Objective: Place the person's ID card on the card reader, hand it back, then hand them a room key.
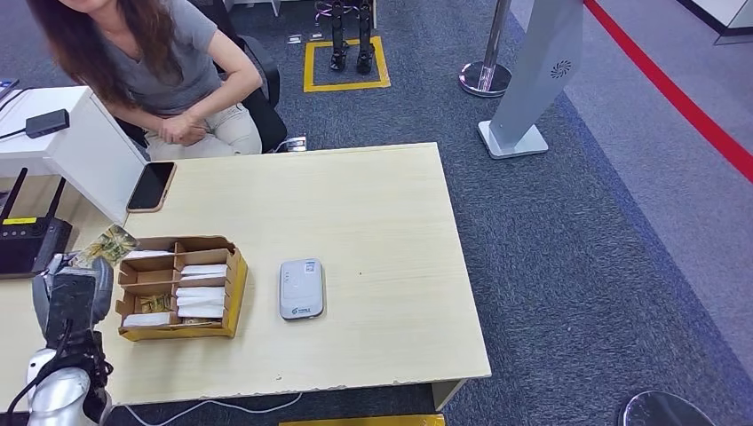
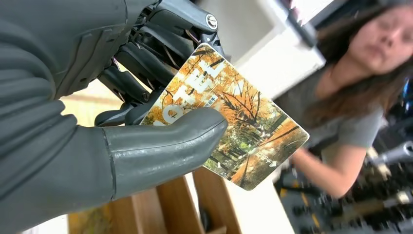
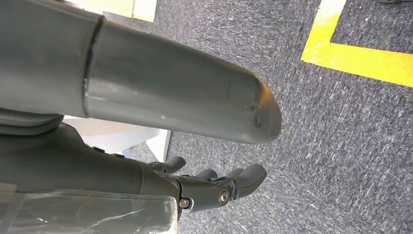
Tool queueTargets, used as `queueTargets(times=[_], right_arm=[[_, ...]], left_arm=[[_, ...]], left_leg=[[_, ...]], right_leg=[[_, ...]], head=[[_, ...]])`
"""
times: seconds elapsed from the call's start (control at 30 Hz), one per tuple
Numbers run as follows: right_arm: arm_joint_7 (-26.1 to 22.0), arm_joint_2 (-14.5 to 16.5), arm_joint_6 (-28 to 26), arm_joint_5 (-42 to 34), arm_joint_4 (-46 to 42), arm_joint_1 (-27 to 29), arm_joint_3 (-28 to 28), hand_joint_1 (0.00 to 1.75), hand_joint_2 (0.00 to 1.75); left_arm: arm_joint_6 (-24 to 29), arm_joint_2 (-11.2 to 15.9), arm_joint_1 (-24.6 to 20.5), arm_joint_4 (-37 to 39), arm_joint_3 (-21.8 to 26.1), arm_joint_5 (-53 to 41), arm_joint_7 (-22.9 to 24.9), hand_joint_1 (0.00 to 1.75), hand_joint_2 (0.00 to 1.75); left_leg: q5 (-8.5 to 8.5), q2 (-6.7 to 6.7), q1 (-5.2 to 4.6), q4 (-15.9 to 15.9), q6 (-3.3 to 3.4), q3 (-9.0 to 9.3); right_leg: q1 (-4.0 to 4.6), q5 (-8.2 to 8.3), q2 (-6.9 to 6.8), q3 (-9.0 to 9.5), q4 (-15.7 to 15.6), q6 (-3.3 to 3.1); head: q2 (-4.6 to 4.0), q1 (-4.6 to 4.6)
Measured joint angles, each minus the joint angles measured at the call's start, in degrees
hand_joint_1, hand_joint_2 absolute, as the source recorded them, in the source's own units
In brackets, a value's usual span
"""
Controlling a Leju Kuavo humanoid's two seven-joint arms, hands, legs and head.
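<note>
My left hand (image 1: 73,293) is raised beside the table's left part and pinches a room key card (image 1: 107,243) printed with orange autumn trees. In the left wrist view the thumb (image 2: 165,146) presses the key card (image 2: 248,131) against the dark fingers (image 2: 146,53), and the card's free end points toward the seated person (image 2: 360,97). The grey-white card reader (image 1: 301,288) lies flat mid-table with nothing on it. My right hand (image 3: 214,187) hangs over the carpet, holding nothing, its fingers loosely apart.
A cardboard box (image 1: 233,293) with compartments of white and patterned cards stands just right of my left hand. A phone (image 1: 150,186) lies near the person (image 1: 169,71) at the far edge. A black router (image 1: 27,244) and a white partition (image 1: 89,151) sit at left.
</note>
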Motion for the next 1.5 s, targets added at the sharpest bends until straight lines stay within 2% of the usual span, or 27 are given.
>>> queueTargets(times=[0.1, 0.3, 0.43, 0.5, 0.77, 0.87, 0.97, 1.03, 1.27, 1.5], right_arm=[[-0.03, 0.0, 0.11, 0.04, 0.0, -0.06, 0.02, 0.0, 0.0], [-0.12, 0.0, 0.71, 0.86, 0.0, -0.63, 0.47, 0.0, 0.0], [0.27, 0.0, 1.32, 1.65, 0.0, -1.25, 1.39, 0.0, 0.0], [0.48, 0.0, 1.66, 2.04, 0.0, -1.62, 1.89, 0.0, 0.0], [1.26, 0.0, 2.59, 3.11, -0.01, -2.94, 3.79, 0.0, 0.0], [1.37, 0.0, 2.95, 3.13, -0.02, -3.43, 4.42, 0.0, 0.0], [1.43, 0.0, 3.1, 3.11, -0.02, -3.8, 4.81, 0.0, 0.0], [1.44, 0.0, 3.11, 3.1, -0.02, -4.04, 5.1, 0.0, 0.0], [1.78, 0.0, 3.27, 3.08, -0.02, -4.24, 5.75, 0.0, 0.0], [1.86, 0.0, 3.33, 3.01, -0.02, -4.35, 6.09, 0.0, 0.0]], left_arm=[[5.07, -0.41, -1.33, -0.05, -1.55, -7.91, -0.38, 1.75, 1.75], [12.84, -1.41, -4.7, -0.1, -7.64, -23.78, 1.02, 1.75, 1.75], [22.46, -1.6, -6.6, -0.1, -12.72, -44.66, 5.02, 1.75, 1.75], [25.51, -1.59, -7.25, -0.1, -15.04, -55.01, 7.85, 1.75, 1.75], [26.88, -1.5, -9.96, 0.85, -21.89, -81.73, 17.1, 1.75, 1.75], [26.64, -0.48, -12.44, 2.98, -26.34, -83.76, 23.42, 1.75, 1.75], [26.07, 1.66, -15.99, 5.72, -34.08, -83.82, 31.33, 1.75, 1.75], [25.79, 2.88, -17.9, 7.39, -39.12, -83.82, 33.82, 1.75, 1.75], [22.17, 4.61, -22.67, 12.66, -50.78, -83.83, 36.45, 1.75, 1.75], [21.38, 3.48, -24.06, 18.15, -56.44, -83.82, 35.82, 1.75, 1.75]], left_leg=[[0.01, -0.02, 0.0, 0.01, 0.01, 0.0], [0.03, 0.01, -0.01, 0.02, 0.02, 0.01], [0.03, 0.0, -0.02, 0.03, 0.02, 0.01], [0.03, 0.0, -0.01, 0.03, 0.02, 0.01], [0.04, 0.0, -0.01, 0.03, 0.01, 0.02], [0.06, 0.0, 0.0, 0.03, 0.01, 0.02], [0.1, -0.03, 0.0, 0.04, 0.03, 0.01], [0.11, -0.02, -0.01, 0.03, 0.04, 0.01], [0.1, 0.0, -0.02, 0.04, 0.04, 0.0], [0.1, 0.0, -0.02, 0.04, 0.04, 0.01]], right_leg=[[0.0, 0.0, -0.01, 0.01, 0.0, 0.0], [-0.01, 0.04, 0.0, 0.02, 0.0, -0.01], [-0.01, 0.05, -0.01, 0.02, 0.0, 0.0], [-0.01, 0.05, 0.0, 0.02, 0.0, 0.0], [-0.01, 0.05, 0.0, 0.02, 0.0, -0.01], [0.0, 0.06, 0.0, 0.01, 0.0, -0.01], [0.0, 0.07, -0.02, 0.02, 0.01, 0.0], [0.0, 0.07, -0.01, 0.03, 0.02, 0.0], [-0.01, 0.07, 0.0, 0.02, 0.01, 0.01], [-0.01, 0.07, 0.0, 0.02, 0.01, 0.01]], head=[[0.01, 0.01], [0.01, 0.01], [0.01, 0.01], [0.02, 0.0], [0.01, 0.0], [0.01, 0.0], [0.0, 0.0], [0.01, 0.0], [0.02, 0.0], [0.02, -0.01]])
